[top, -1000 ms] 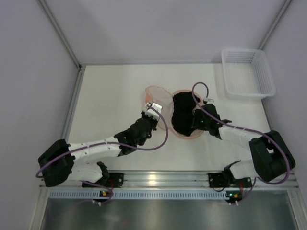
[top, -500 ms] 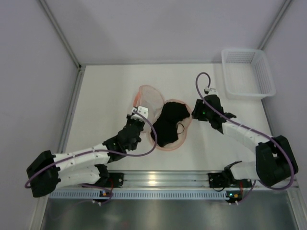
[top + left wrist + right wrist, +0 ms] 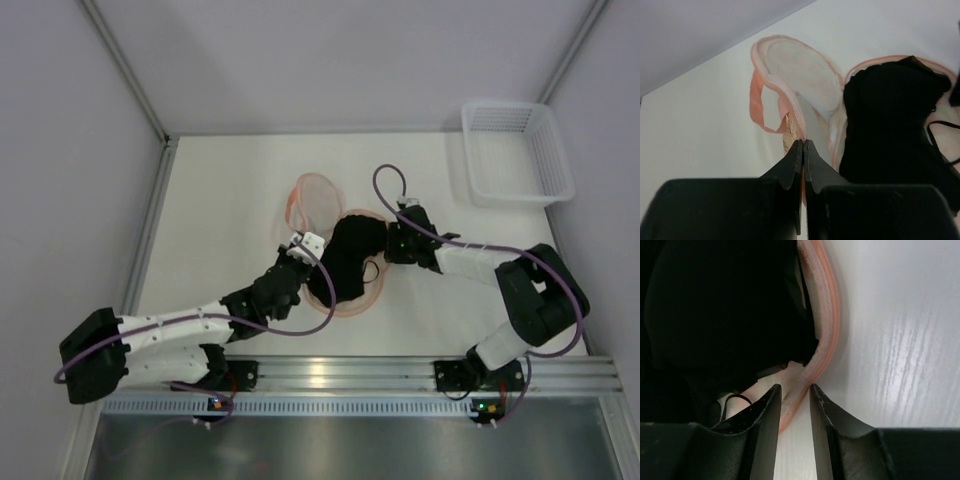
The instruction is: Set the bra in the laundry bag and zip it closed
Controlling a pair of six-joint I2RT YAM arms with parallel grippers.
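The laundry bag [image 3: 316,198] lies splayed open, unzipped. The bra [image 3: 352,258] sits in its nearer half: loading looks done, folding and zipping remain. The left gripper [image 3: 803,144] is clamped on its rim; the right gripper [image 3: 794,388], part-open, straddles the opposite rim.

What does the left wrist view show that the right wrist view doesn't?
Left wrist only: the left tool shut on the rim of the bag, plus its empty pale half and strap loop. Right wrist only: the right tool's two jaws either side of the rim; grip unclear. Both: the black bra in the bag, on the white table.
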